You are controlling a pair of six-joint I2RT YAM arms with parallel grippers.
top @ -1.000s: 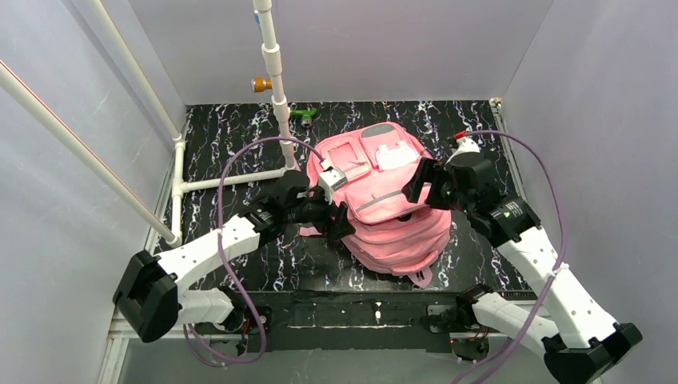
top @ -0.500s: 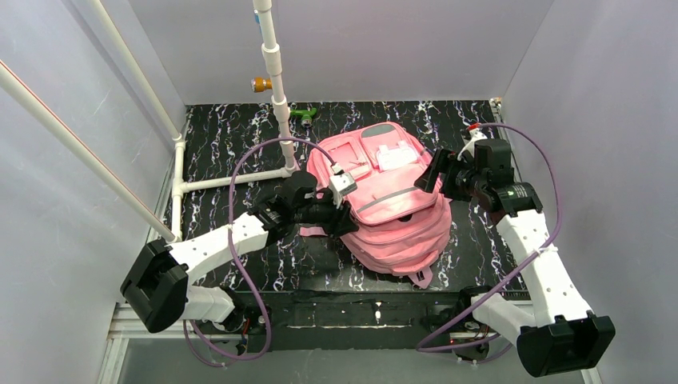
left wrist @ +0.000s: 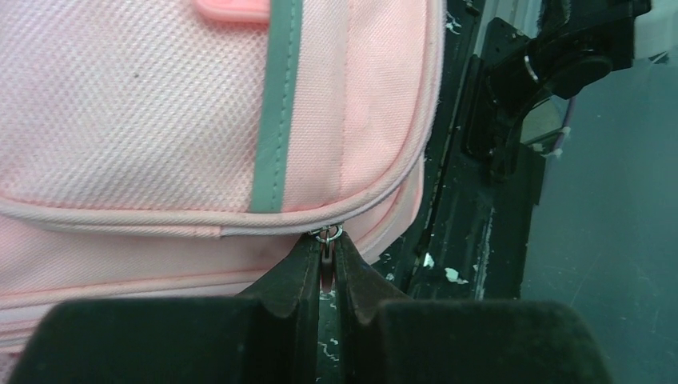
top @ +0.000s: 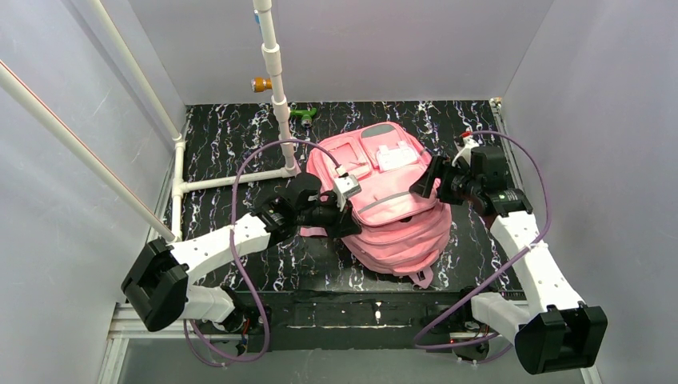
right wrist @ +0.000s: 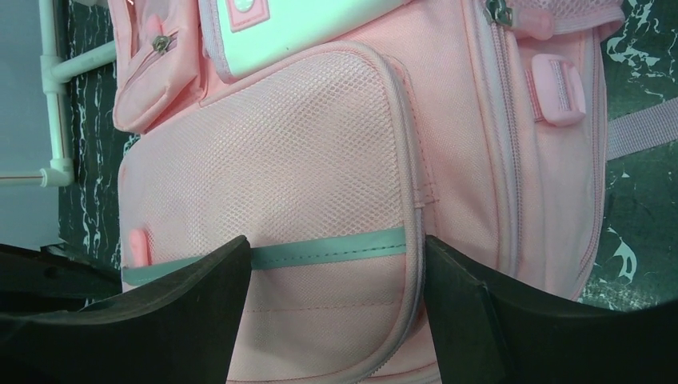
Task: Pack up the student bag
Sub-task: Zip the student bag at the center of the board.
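Left wrist: bag [left wrist: 160, 120] against left claw [left wrist: 327, 244]

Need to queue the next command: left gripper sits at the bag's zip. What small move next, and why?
Probably draw the left gripper slowly along the pocket seam: its jaws are shut on the metal zipper pull of the student bag. The right gripper stands open over the bag, not bracing it, so pull gently.

Lab robot cell: grey walls [top: 384, 48], white pipe frame [top: 278, 100], marbled tabletop [top: 232, 136].
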